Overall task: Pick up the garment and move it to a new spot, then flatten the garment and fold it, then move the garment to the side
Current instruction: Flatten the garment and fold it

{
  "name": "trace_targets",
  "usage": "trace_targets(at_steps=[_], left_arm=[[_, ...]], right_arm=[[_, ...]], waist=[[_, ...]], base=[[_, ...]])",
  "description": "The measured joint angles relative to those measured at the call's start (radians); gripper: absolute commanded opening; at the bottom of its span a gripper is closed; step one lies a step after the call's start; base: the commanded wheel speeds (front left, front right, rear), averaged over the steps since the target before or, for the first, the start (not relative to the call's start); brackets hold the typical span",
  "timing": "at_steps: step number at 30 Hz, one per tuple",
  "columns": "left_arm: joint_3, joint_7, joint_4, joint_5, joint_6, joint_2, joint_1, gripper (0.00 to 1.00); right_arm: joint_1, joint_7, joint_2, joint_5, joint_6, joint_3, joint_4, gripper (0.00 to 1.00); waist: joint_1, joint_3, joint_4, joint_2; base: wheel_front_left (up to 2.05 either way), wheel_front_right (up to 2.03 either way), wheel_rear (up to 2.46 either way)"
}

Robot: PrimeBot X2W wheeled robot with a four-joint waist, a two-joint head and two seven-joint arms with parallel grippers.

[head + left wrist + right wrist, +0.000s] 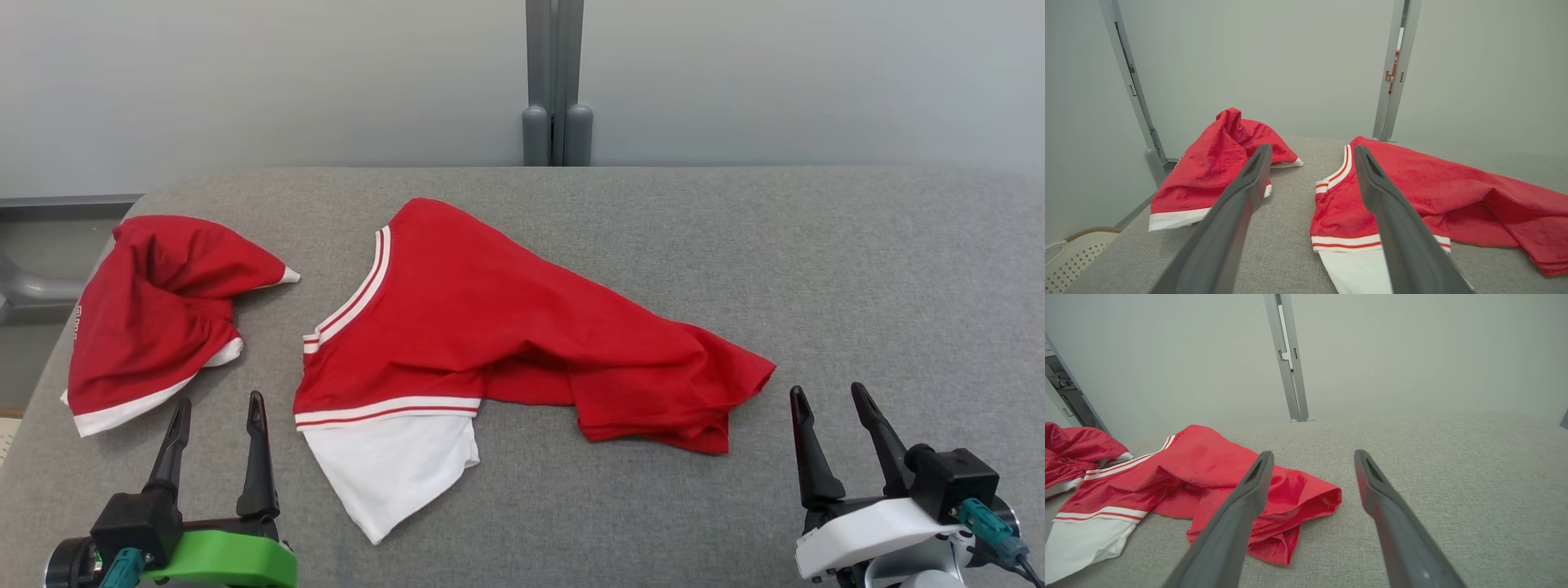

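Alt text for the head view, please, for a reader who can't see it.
A rumpled red garment with white striped trim lies in the middle of a grey padded surface. A second red garment sits bunched at its left edge. The left gripper and right gripper are open and empty at the bottom corners.
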Motion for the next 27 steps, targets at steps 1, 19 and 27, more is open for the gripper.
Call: trace_targets(at_steps=[1, 19, 27], left_arm=[[0.002, 0.0, 0.001, 0.002, -0.001, -0.002, 0.0, 1.0], [-0.02, 0.0, 0.012, 0.017, -0.013, -0.017, -0.015, 1.0], [-0.065, 0.0, 0.025, 0.004, -0.014, -0.018, -0.045, 1.0]], right_arm=[[0.0, 0.0, 0.0, 0.0, 0.0, 0.001, 0.001, 1.0], [-0.132, 0.0, -0.047, -0.003, 0.0, 0.052, 0.106, 1.0], [-0.235, 0.0, -0.064, -0.018, 0.0, 0.044, 0.295, 1.0]], waist=[[0.0, 0.0, -0.001, 0.0], [0.0, 0.033, 0.021, 0.0], [0.0, 0.065, 0.059, 0.0]], base=[[0.0, 0.0, 0.0], [0.0, 0.0, 0.0], [0.0, 0.0, 0.0]])
